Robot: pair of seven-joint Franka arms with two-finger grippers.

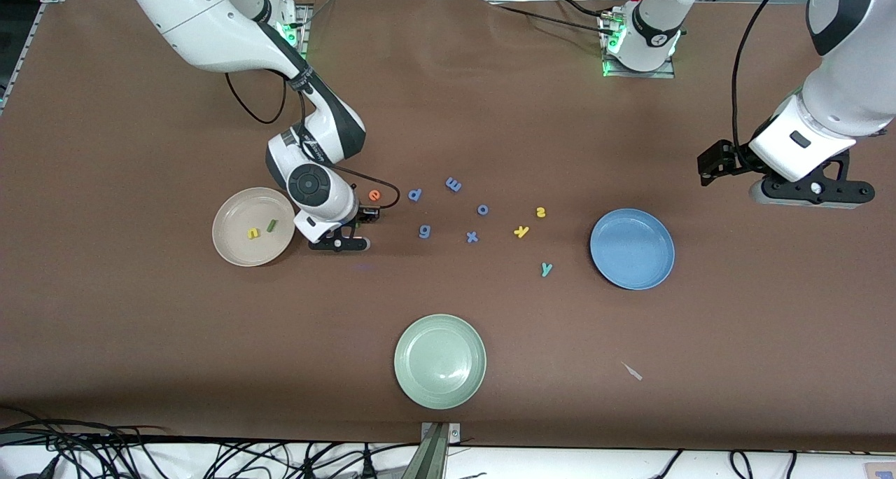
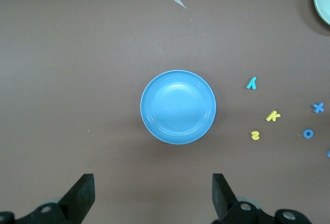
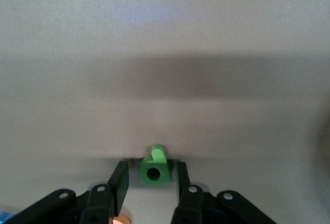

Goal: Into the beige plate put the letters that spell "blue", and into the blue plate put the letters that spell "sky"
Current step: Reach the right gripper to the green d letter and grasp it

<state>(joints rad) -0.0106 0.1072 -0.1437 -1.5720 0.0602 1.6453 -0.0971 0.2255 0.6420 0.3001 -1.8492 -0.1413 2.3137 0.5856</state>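
Right pincer [image 3: 152, 180] partly open around small green foam letter b [image 3: 153, 170] low at the brown surface [image 1: 140, 325], beside round beige plate [image 1: 231, 244] holding yellow foam u [image 1: 253, 233] and green bar l [image 1: 270, 224]. Left pincer [image 2: 152, 195] spread, waiting over round blue plate [image 2: 178, 106].

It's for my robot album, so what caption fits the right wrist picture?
The right hand holds its black fingers partly open around a small green foam letter b.

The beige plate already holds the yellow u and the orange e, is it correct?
Not quite. In the front view the beige plate holds the yellow u and the green l; the orange e lies on the table.
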